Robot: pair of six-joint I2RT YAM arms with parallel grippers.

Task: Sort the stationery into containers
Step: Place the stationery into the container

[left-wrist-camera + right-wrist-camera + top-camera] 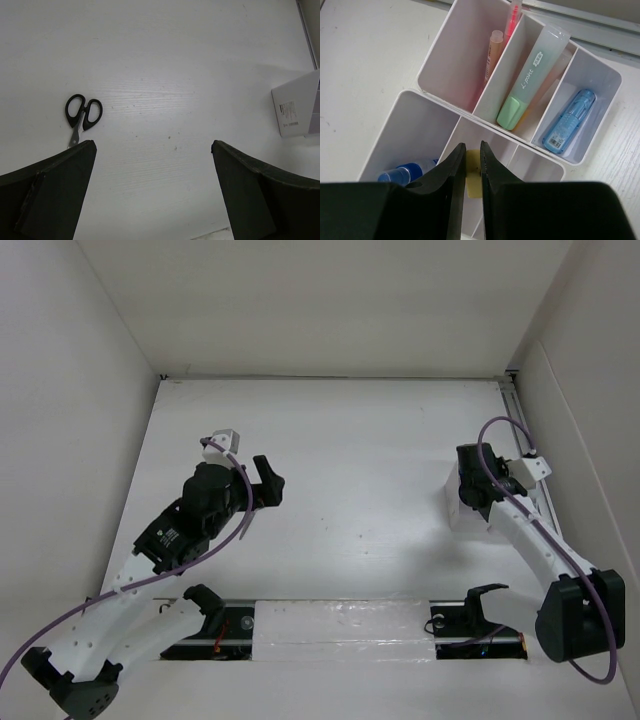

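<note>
My right gripper [473,147] hangs over the containers [438,55], shut on the small yellow eraser [473,182] above a middle compartment of the nearer bin. A blue-capped glue bottle [402,173] lies in the compartment to its left. The farther bin holds orange-red pens [495,55], a green marker [530,80] and a blue marker [570,122]. In the top view the right gripper [470,502] covers most of the containers [455,518]. My left gripper [152,150] is open over bare table. Black-handled scissors [82,112] lie just beyond its left finger.
White walls close in the table on three sides. A metal rail [525,440] runs along the right edge beside the bins. A taped strip with black fixtures [340,625] lies across the near edge between the arm bases.
</note>
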